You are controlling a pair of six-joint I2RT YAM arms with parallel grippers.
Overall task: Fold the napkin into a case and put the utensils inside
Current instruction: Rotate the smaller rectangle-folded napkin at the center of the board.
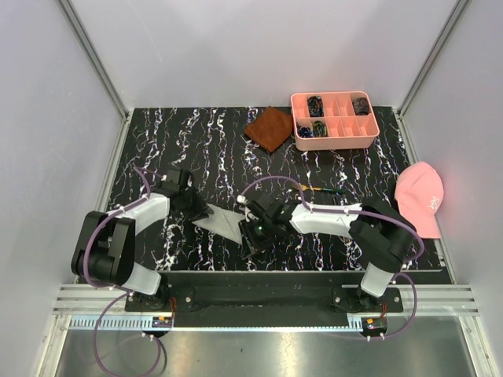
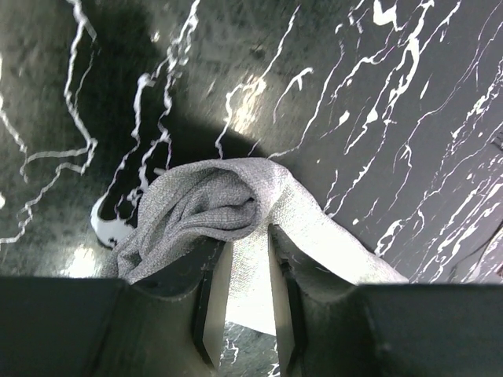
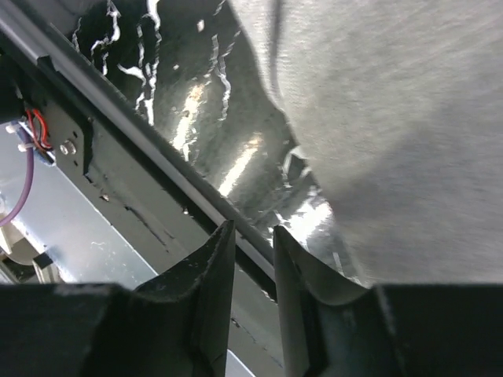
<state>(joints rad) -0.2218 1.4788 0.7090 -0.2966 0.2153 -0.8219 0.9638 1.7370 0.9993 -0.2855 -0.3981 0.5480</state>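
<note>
Table edge (image 3: 157,169) just under my right gripper (image 3: 252,228), jaws slightly apart and empty, napkin (image 3: 393,118) upper right; my left gripper (image 2: 247,236) touches bunched napkin, hold unclear, bare table (image 2: 354,78) beyond

The left arm (image 1: 149,209) and right arm (image 1: 324,221) are wearing white shells over black joints; purple cables (image 1: 273,180) are looping off both (red wires (image 3: 32,121) too), fingers (image 3: 209,292) showing black.
</note>
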